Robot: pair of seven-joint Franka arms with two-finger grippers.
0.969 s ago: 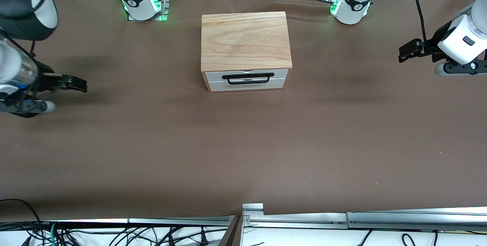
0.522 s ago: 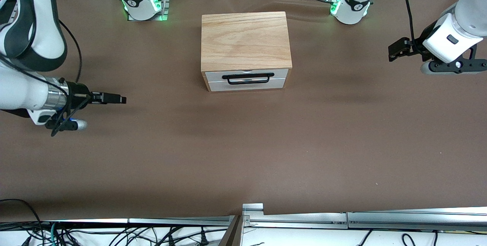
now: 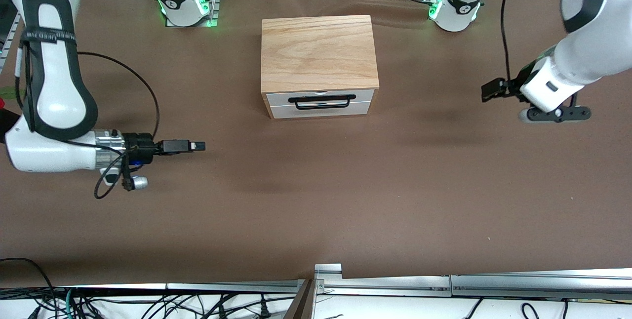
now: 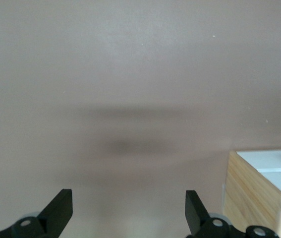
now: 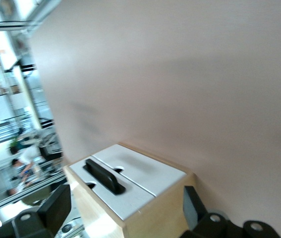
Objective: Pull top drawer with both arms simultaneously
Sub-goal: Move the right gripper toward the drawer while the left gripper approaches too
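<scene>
**Both hands off the drawer, well apart from it**

Top drawer (image 3: 320, 98) sits flush in the wooden box (image 3: 318, 52), mid-counter (image 3: 316, 200), wire handle (image 3: 321, 101) untouched. Right hand (image 3: 198, 146) over the counter toward the right arm's end of the box, fingers spread, holding nothing. Left hand (image 3: 489, 91) toward the left arm's end, also spread and holding nothing.

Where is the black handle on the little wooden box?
The wide black wire handle sits on the white top drawer front of the light-wood box, midway between both arms' ends of the table, facing the front camera.
</scene>
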